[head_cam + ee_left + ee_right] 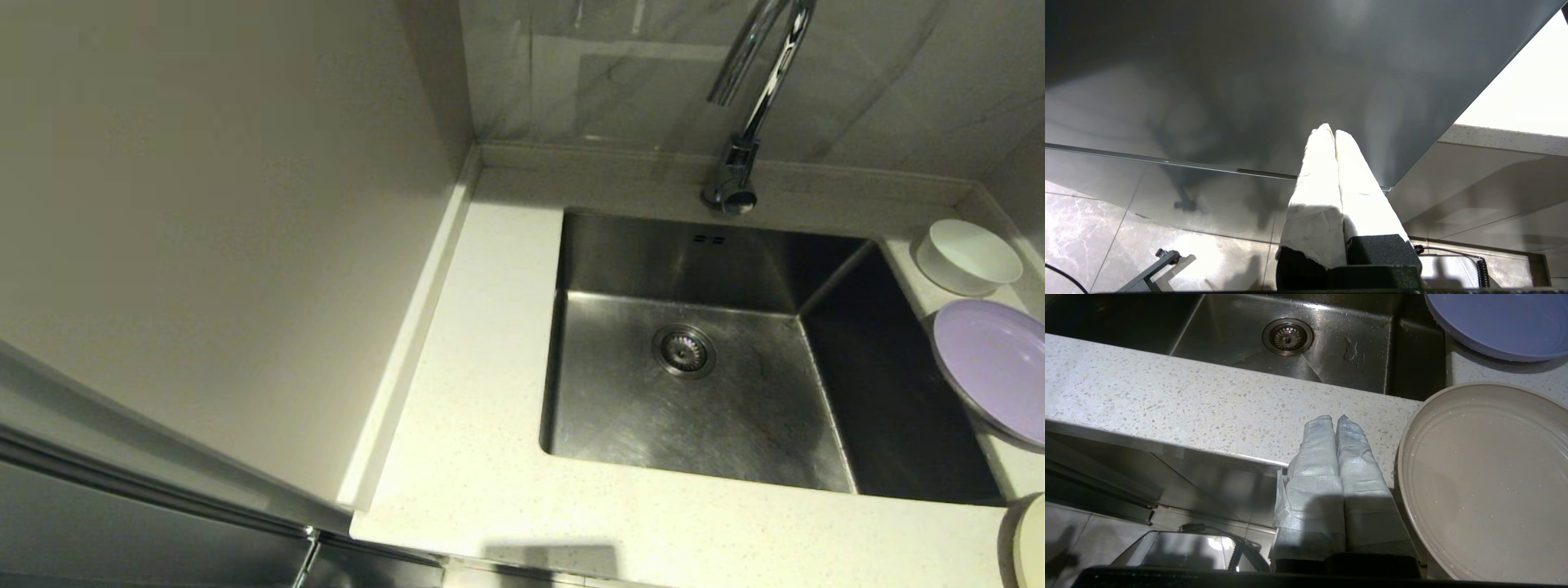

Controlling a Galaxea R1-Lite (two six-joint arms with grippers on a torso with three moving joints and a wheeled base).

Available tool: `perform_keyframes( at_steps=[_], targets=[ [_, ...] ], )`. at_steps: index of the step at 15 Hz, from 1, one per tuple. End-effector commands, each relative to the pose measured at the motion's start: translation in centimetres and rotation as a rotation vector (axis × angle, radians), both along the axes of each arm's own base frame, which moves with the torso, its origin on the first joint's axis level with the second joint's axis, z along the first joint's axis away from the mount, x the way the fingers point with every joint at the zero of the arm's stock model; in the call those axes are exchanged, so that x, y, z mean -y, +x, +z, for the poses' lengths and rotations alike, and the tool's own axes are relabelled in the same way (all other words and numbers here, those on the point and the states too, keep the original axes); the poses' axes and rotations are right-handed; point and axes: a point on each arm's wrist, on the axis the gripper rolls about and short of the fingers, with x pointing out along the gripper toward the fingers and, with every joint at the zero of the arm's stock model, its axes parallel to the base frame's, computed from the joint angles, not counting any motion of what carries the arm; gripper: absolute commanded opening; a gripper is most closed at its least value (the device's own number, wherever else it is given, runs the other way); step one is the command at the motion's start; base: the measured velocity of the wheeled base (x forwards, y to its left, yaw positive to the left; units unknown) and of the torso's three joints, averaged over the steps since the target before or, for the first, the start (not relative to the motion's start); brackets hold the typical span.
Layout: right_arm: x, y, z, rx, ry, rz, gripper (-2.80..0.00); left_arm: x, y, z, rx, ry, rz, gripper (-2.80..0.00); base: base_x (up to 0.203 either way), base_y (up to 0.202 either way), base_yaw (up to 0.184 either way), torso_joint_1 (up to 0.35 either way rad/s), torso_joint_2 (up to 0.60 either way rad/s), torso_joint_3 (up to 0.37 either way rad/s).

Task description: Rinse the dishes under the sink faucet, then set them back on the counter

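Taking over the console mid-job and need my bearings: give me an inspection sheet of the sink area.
Surface: speckled counter around the sink; basin holds no dishes, droplets on its floor.
Job's things: white bowl, lilac plate and cream plate all on the counter right of the sink; cream plate shows droplets. Faucet behind the basin, no water running.
Clutter: nothing seen.
Grippers: left gripper shut, empty, low beside the cabinet front; right gripper shut, empty, just above the counter's front edge, next to the cream plate.
Cables: coiled cable near the floor.
Surroundings: grey wall left, marble-look backsplash, tiled floor.
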Motion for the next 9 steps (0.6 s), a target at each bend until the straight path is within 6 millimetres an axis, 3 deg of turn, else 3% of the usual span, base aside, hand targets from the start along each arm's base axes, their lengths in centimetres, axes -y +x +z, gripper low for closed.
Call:
perform_keyframes(
  at_steps=[1, 9],
  targets=[
    [0.0, 0.0, 0.0, 0.0, -0.001, 0.0, -2.8, 0.0, -0.01, 0.0, 0.002, -0.001, 0.001, -2.8, 0.0, 0.0, 0.0, 0.0, 0.0, 0.0],
    [0.0, 0.0, 0.0, 0.0, 0.001, 0.0, -2.8, 0.0, -0.01, 0.0, 0.002, -0.001, 0.001, -2.8, 0.0, 0.0, 0.0, 0.0, 0.0, 0.0]
  ],
)
